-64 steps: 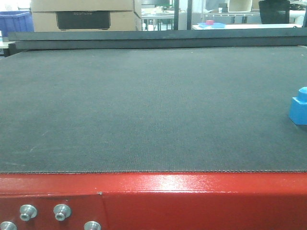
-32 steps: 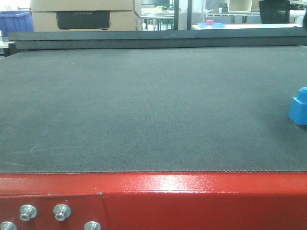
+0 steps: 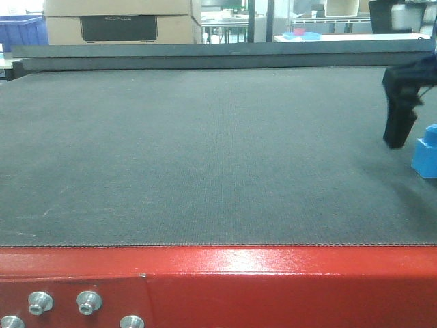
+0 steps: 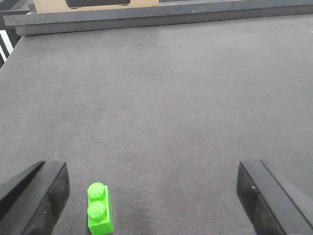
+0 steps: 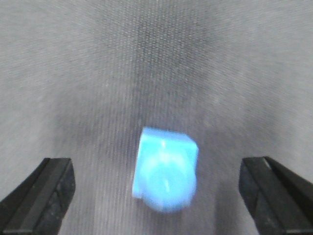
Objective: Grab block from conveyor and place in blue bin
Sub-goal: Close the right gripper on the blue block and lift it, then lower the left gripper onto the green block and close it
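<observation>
The block is a small piece of bright blue plastic with a stepped outline: a squarish body and a narrower rounded stud on top, which in the right wrist view faces the camera (the picture is blurred there, so finer detail cannot be told). It sits upright on the dark grey woven belt of the conveyor, and in the front view only part of it shows, cut off by the picture's right edge. The right gripper hangs over the block with its jaws spread wide; its two black fingers stand well apart on either side of the block and neither touches it. In the front view only one dark finger shows, tip pointing down, just beside the block on the side toward the belt's middle and a little higher than the stud. The conveyor's glossy red frame, with silver bolts at its corner, runs along the belt edge nearer the camera than the block. The left gripper is likewise wide and holds nothing; a small bright green brick with two round studs lies on the belt between its fingers, close to one of them, and where it lies relative to the block cannot be told. Far beyond the block, past the belt's rear rail, stand a cardboard box and a blue bin.
</observation>
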Controlling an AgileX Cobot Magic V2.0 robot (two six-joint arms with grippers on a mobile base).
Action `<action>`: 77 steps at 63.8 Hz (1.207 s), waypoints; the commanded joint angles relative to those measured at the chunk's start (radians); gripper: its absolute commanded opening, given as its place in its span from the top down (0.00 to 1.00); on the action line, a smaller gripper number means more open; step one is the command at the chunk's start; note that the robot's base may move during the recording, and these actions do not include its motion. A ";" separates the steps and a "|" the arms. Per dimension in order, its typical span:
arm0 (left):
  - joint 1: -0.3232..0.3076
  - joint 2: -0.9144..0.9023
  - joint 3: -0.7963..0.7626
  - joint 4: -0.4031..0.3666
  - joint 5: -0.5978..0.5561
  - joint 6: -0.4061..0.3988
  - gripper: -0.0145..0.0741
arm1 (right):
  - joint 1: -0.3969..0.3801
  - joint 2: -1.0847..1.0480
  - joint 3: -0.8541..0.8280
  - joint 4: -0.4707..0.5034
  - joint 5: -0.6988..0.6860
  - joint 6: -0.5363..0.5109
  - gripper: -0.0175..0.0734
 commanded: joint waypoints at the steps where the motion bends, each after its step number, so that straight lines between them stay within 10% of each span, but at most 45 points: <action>1: -0.007 0.003 -0.010 -0.003 -0.012 -0.006 0.15 | 0.000 0.020 -0.010 -0.015 -0.038 0.009 0.22; 27: -0.007 0.008 -0.010 -0.003 0.039 -0.006 0.15 | 0.000 0.068 -0.010 -0.015 -0.010 0.011 0.99; 52: 0.012 0.303 -0.235 -0.010 0.386 -0.033 0.15 | 0.038 -0.194 0.059 -0.007 -0.069 0.011 0.98; 77: 0.246 0.669 -0.363 -0.040 0.427 0.116 0.15 | 0.143 -0.451 0.189 -0.007 -0.085 0.011 0.98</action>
